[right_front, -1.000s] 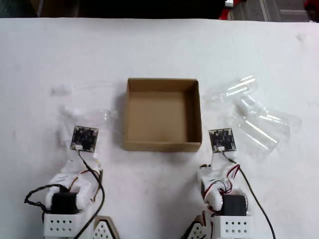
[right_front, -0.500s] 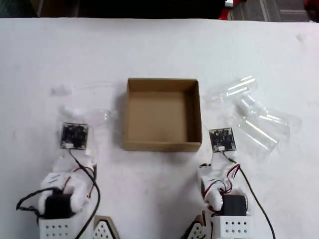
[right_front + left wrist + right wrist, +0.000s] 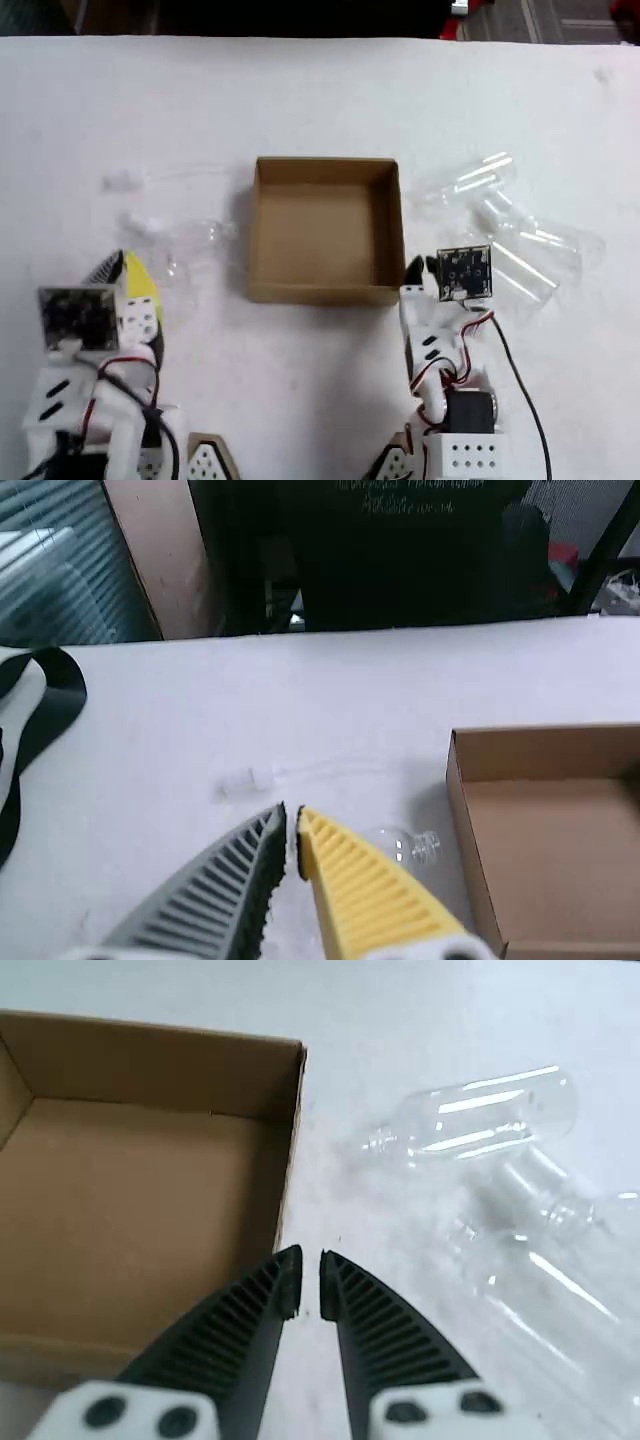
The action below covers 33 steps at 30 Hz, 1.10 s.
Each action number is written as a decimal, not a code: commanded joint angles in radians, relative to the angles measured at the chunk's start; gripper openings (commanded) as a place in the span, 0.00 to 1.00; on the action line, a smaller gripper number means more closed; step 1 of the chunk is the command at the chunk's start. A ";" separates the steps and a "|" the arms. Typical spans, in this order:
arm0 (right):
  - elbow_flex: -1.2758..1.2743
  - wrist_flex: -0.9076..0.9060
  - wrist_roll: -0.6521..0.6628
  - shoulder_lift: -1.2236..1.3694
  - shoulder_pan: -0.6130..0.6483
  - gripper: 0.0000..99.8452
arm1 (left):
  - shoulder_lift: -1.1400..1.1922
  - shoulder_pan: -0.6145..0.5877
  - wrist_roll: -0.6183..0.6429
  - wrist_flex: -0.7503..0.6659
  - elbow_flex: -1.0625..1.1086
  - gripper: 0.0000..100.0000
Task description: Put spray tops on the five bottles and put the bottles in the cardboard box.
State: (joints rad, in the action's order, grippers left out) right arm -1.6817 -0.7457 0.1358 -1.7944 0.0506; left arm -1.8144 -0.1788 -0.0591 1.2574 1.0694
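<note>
Bottles [image 3: 520, 250] lie heaped on the desk [image 3: 320, 90] just beside the cardboard box [image 3: 325, 292], near the right jaws, which, like the left jaws, are pressed together.

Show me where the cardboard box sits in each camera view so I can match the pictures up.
High view: the cardboard box sits mid-table, between the two arms.
Left wrist view: the box is cut by the frame edge, beyond the left arm's fingers, with a clear bottle beside it.
Right wrist view: its side wall lies just ahead of the right arm's fingers.
Shared landmark: the white table around the box.
</note>
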 commanded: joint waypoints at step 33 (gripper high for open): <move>-0.008 0.446 0.252 -0.004 0.179 0.02 | 0.016 -0.081 -0.114 -0.473 0.419 0.02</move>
State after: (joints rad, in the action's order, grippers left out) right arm -1.6817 -0.2624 0.3782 -1.7944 0.2547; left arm -1.7944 -0.2524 -0.0652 0.8078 1.5221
